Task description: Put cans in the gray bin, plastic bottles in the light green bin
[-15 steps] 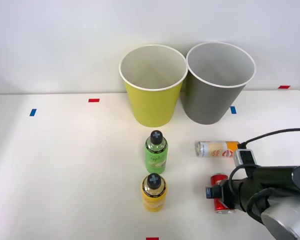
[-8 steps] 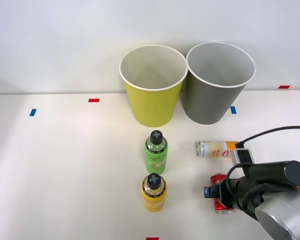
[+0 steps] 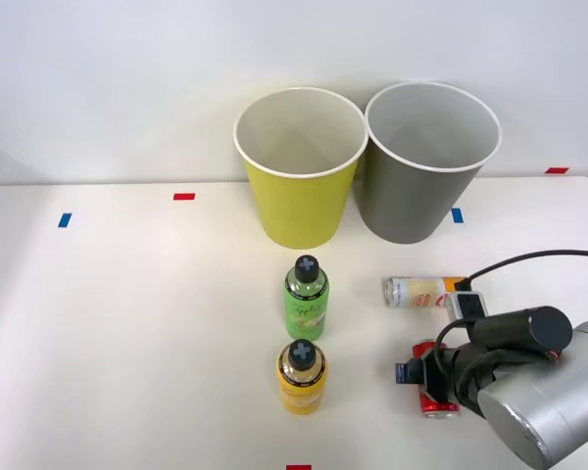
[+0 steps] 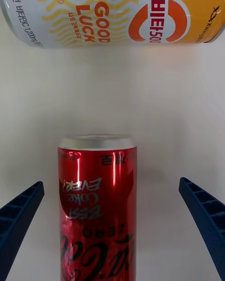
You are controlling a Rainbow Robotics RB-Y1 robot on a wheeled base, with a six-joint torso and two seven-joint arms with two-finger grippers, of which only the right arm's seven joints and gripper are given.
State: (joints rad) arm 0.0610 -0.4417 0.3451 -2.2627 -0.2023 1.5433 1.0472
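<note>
Wrist view shows your right claw point(image 4: 112, 229) spread wide around the slim red metal can point(image 4: 97, 206) lying on the white counter point(image 4: 154, 103), not yet gripped. Beyond it lies the orange-and-silver can point(image 4: 112, 11); you've sorted nothing, judging by both bottles standing out on the counter.

The room is bright with soft, even light. The white table point(image 3: 127, 323) shows only faint shadows beside each thing. The red can point(image 4: 97, 210) has shiny streaks of glare. Both pictures look sharp.
</note>
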